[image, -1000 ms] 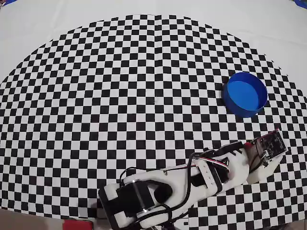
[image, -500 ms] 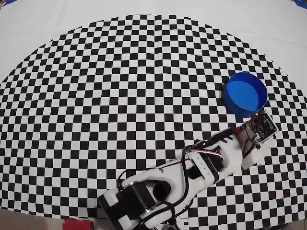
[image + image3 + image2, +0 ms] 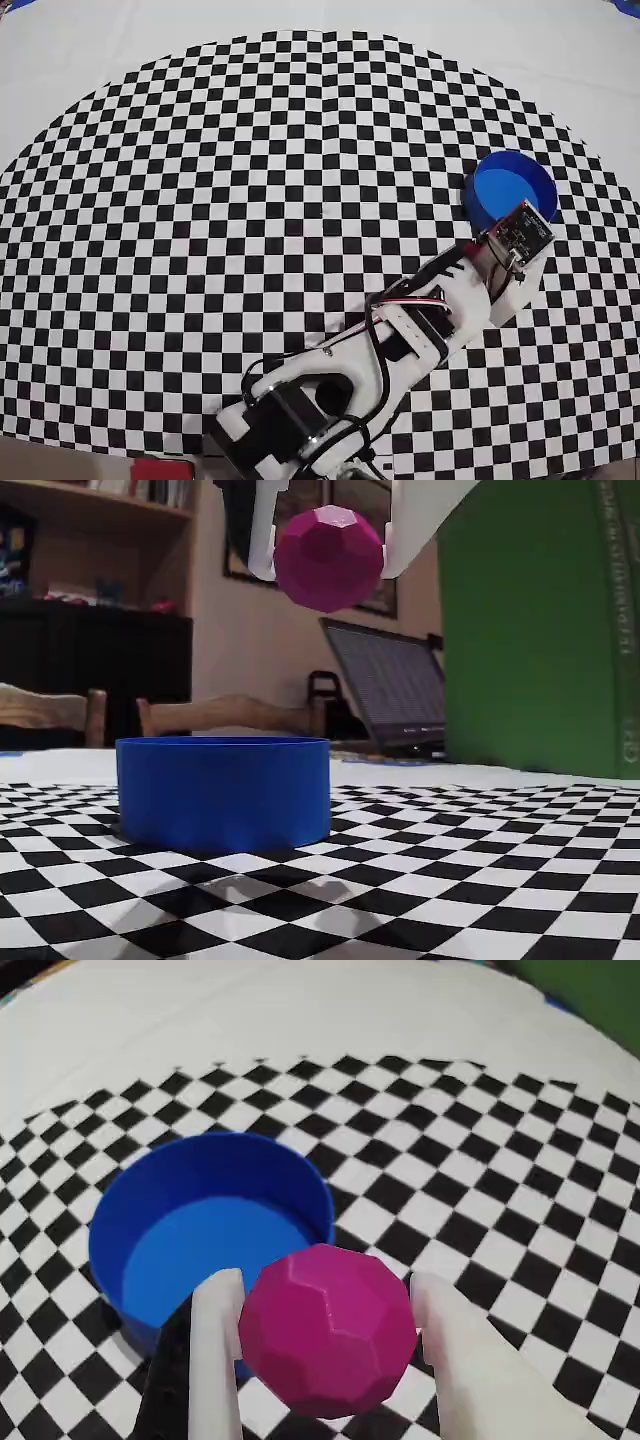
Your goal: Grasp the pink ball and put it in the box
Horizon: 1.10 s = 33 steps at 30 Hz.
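While aloft, pink ball [image 3: 329,558] between fingers [image 3: 264,540].

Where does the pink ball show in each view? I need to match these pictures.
Overhead view: not visible, hidden under the arm's wrist beside the box.
Wrist view: pink ball bottom centre, held in the pincer.
Fixed view: ball top centre, above the box.
Shared landmark: the blue box.

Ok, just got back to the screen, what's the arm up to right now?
The end effector is shut on the pink ball, holding it up in the air. In the fixed view the ball hangs well above the blue box, near its right side. The box looks empty in the wrist view, so the drop has not happened yet.
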Motion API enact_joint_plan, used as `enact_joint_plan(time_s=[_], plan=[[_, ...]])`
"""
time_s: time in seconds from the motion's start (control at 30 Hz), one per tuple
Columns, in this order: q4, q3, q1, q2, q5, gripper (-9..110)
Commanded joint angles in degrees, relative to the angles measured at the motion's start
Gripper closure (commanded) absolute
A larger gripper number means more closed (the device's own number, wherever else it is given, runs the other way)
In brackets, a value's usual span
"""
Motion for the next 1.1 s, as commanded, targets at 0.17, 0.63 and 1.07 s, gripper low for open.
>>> enact_joint_plan(time_s=[0.17,0.63,1.07], plan=[[-0.53,-3.16,-3.08,-0.97,-0.70,101],[-0.62,-3.96,-6.15,-2.72,-0.70,101],[-0.62,-6.24,-6.68,-5.98,-0.70,101]])
